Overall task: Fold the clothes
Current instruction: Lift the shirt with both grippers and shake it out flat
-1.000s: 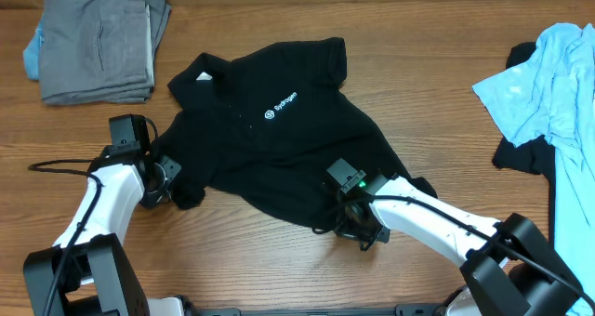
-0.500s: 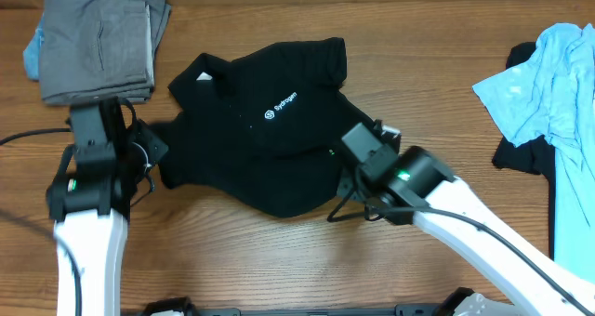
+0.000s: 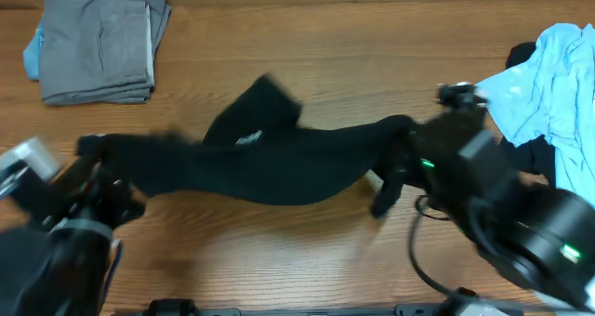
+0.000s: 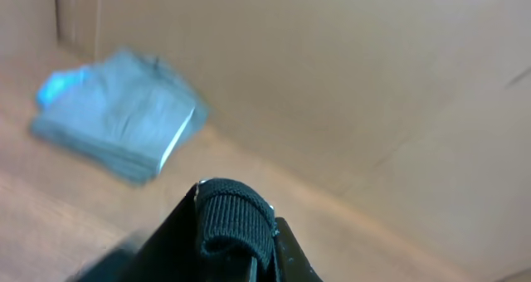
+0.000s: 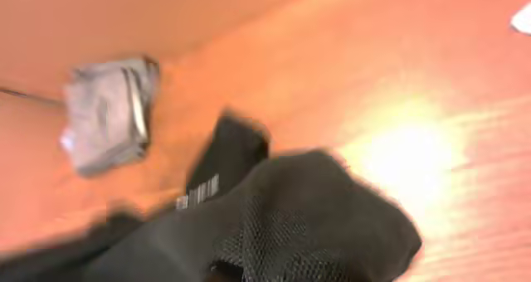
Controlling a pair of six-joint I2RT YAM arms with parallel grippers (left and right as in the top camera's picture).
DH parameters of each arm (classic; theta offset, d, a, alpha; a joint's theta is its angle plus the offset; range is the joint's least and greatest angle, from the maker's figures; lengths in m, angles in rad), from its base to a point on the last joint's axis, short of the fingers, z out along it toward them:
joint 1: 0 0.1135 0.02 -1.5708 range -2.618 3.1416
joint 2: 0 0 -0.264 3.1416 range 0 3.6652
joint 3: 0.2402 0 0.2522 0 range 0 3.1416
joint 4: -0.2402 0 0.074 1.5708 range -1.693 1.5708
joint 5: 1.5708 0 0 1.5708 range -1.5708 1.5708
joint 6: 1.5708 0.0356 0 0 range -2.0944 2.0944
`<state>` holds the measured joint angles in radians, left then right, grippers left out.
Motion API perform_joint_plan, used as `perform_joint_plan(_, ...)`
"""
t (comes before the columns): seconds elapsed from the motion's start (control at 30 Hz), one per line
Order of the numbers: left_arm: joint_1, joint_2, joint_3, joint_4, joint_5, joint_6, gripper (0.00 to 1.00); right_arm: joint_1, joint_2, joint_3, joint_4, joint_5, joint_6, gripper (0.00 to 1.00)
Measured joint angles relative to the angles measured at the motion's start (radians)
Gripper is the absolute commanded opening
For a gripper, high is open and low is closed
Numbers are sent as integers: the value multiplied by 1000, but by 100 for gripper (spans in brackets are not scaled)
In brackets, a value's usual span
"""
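A black polo shirt [image 3: 279, 158] hangs stretched in the air between my two grippers, above the wooden table [image 3: 307, 251]. My left gripper [image 3: 93, 151] is shut on the shirt's left end. In the left wrist view a ribbed black sleeve cuff [image 4: 236, 224] sits between the jaws. My right gripper [image 3: 402, 139] is shut on the shirt's right end. In the right wrist view black mesh fabric [image 5: 315, 216] covers the jaws. The shirt's white label [image 5: 199, 191] shows. Both arms are raised high and look blurred.
A folded grey stack of clothes [image 3: 98, 42] lies at the back left; it also shows in the left wrist view [image 4: 120, 116] and the right wrist view [image 5: 108, 112]. A light blue shirt [image 3: 548, 84] lies heaped over a dark garment [image 3: 525, 153] at the right edge.
Both arms have lifted the black shirt off the table and pulled it apart sideways. It lay flat before; now it hangs stretched between the raised grippers.
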<state>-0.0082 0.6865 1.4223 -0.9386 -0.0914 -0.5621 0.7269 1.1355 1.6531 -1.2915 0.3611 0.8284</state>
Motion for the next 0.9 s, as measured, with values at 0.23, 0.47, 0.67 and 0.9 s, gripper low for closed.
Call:
perform_joint_plan(0.23, 0, -11, 241, -10, -34, 28, 4, 0, -55, 139, -3, 48, -25, 4)
perform_joint_plan(0.47, 0, -3, 302, 71, -87, 73, 4, 0, -75, 216, 24, 159, -34, 4)
perform_joint_plan(0.67, 0, 177, 314, 71, -94, 91, 4, 0, 2, 219, 18, 230, -24, 4)
perform_joint_plan(0.9, 0, 604, 312, 155, -101, 95, 4, -89, 239, 219, 45, 257, 42, 4)
